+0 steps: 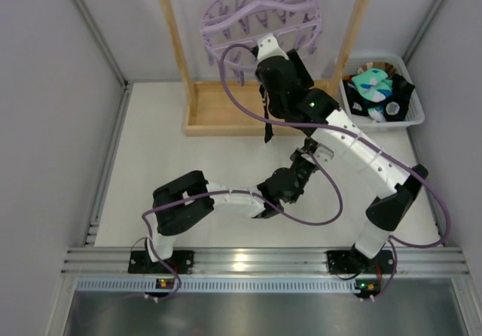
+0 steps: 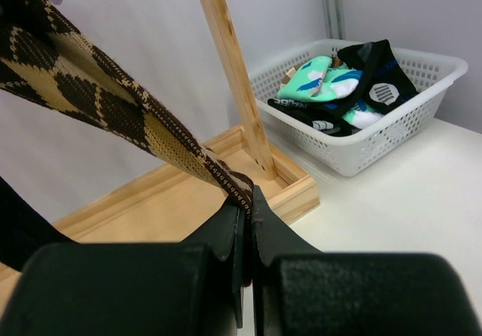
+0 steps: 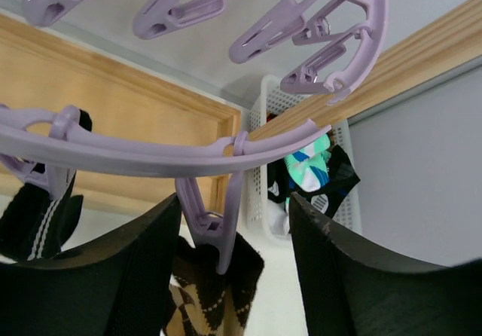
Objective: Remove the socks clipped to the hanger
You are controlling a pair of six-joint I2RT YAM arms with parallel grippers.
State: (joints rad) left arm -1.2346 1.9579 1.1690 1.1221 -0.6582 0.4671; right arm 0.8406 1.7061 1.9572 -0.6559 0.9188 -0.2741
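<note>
The lilac hanger (image 1: 260,19) hangs from the wooden frame. In the right wrist view one peg (image 3: 215,230) under its ring (image 3: 151,155) grips the cuff of a brown-and-cream argyle sock (image 3: 218,291). My right gripper (image 3: 235,200) is open, a finger on each side of that peg and not touching it; from above it (image 1: 267,50) sits under the ring. My left gripper (image 2: 248,204) is shut on the lower end of the same sock (image 2: 113,102), which runs taut up and to the left. A dark sock with white stripes (image 3: 38,223) hangs from another peg.
A white basket (image 1: 410,117) at the right back holds mint and black socks (image 2: 339,87). The wooden frame's base tray (image 1: 226,117) and upright post (image 2: 233,72) stand close behind both grippers. Several empty pegs (image 3: 181,12) dangle overhead.
</note>
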